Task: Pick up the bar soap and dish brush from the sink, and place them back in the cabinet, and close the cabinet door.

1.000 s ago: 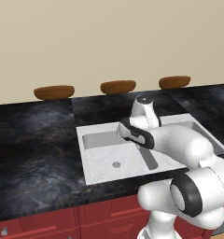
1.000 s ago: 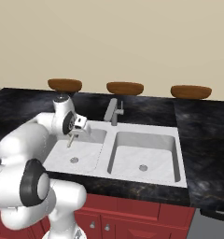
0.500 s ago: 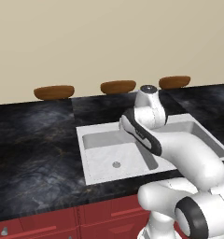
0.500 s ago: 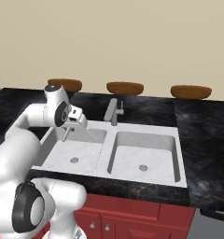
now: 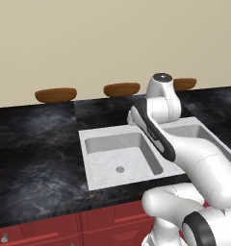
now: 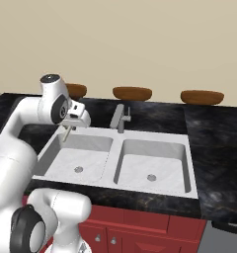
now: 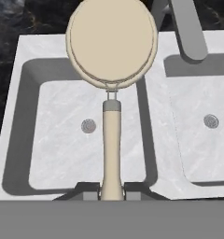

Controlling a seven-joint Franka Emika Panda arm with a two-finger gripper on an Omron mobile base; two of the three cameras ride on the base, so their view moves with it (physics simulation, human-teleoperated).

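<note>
White arm raised, gripper [image 7: 111, 189] (clamped) holding dish brush [image 7: 112, 70] above sink [image 7: 20, 116].

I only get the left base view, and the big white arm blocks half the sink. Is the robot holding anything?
Observer: Yes. In the hand view the gripper is shut on the thin handle of the dish brush, with the round head pointing away from the hand.
Operator: Where is that brush compared with the sink?
Observer: In the right base view it hangs from the gripper over the basin on that picture's left, lifted above the sink.
Operator: Does the sink have a tap?
Observer: Yes, a grey faucet stands at the back, behind the divider between the two basins.
</note>
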